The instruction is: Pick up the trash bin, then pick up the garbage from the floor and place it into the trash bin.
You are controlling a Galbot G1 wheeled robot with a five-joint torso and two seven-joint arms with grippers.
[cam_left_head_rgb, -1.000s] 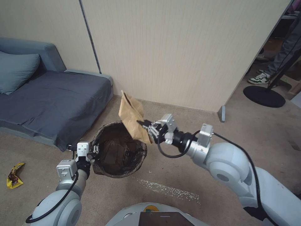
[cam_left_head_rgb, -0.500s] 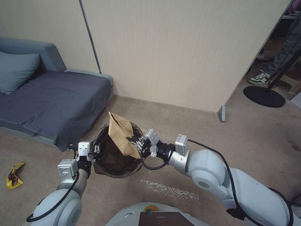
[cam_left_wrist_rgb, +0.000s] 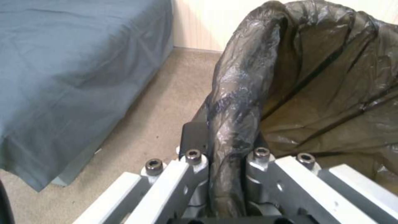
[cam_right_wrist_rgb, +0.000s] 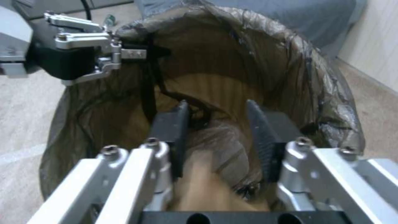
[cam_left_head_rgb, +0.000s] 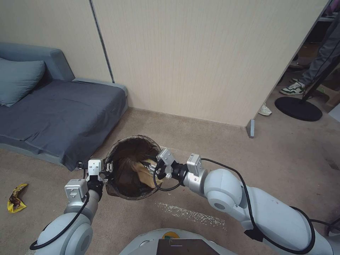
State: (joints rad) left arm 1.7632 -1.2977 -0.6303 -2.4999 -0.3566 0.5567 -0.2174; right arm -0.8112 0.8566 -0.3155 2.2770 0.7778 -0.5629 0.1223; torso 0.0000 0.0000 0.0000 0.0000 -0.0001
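One piece of the garbage is left as far as I can see from here: a yellow snack wrapper (cam_left_head_rgb: 16, 198) lying flat on the floor (cam_left_head_rgb: 212, 198), well off to the robot's left and in front of the sofa's (cam_left_head_rgb: 53, 109) near edge. A pale tape strip (cam_left_head_rgb: 191, 214) runs across the carpet just ahead of the robot's base.

Beyond that, the first step looks done. The left gripper (cam_left_head_rgb: 107, 169) (cam_left_wrist_rgb: 226, 157) is pinched tight on the left rim of the trash bin (cam_left_head_rgb: 110, 153) (cam_left_wrist_rgb: 315, 77), with the dark liner squeezed between its fingers; whether the bin is lifted clear of the carpet I cannot tell.

On the bin's other side the right gripper (cam_left_head_rgb: 148, 166) (cam_right_wrist_rgb: 215, 121) reaches over the rim and down into the mouth. Its jaws stand apart, let go. The brown paper bag (cam_left_head_rgb: 140, 170) (cam_right_wrist_rgb: 207, 193) sits inside the liner right under them, below the rim, so I would call this item as good as delivered, though I cannot tell if a pad touches it.

By my reckoning the job is well under way but unfinished: the arm has yet to come out of the bin, and the wrapper has yet to be collected. Other litter may lie on parts of the floor I cannot see.
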